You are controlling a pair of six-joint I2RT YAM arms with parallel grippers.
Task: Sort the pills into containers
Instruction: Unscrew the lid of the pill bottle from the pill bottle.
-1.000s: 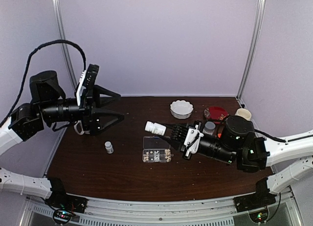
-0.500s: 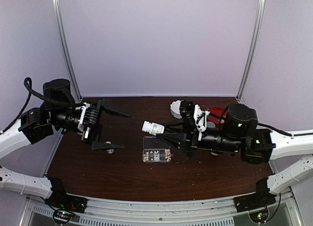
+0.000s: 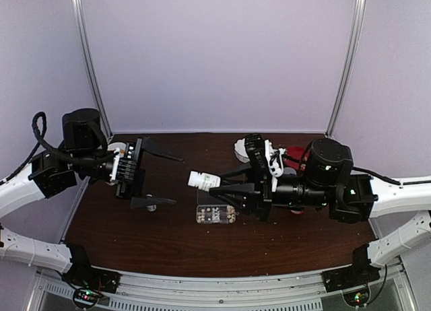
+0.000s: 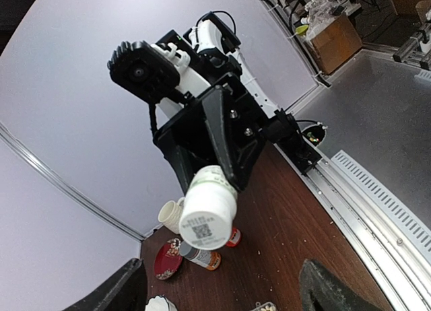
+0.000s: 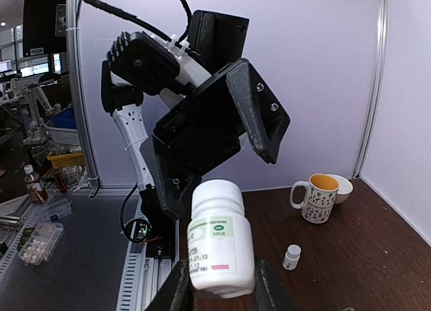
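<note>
My right gripper [image 3: 219, 184] is shut on a white pill bottle [image 3: 203, 181], held sideways in the air with its cap pointing left. In the right wrist view the white bottle [image 5: 221, 244] sits between my two fingers [image 5: 176, 287]. My left gripper [image 3: 176, 181] stands open just left of the cap, facing it, with nothing between its jaws. From the left wrist the bottle's cap [image 4: 209, 213] faces the camera. The clear organizer box [image 3: 215, 214] lies on the table below the bottle, with pale pills [image 3: 231, 214] in its compartments.
A tiny white bottle [image 3: 151, 206] stands under my left gripper's lower finger. At the back right stand a white bowl [image 3: 241, 148], a red dish [image 3: 296, 153] and an orange bottle [image 4: 202, 257]. A mug [image 5: 314, 196] stands at the far left.
The right gripper lifted the white bottle and carried it left. The left gripper swung down toward the centre to face the cap, and its jaws narrowed a little.
</note>
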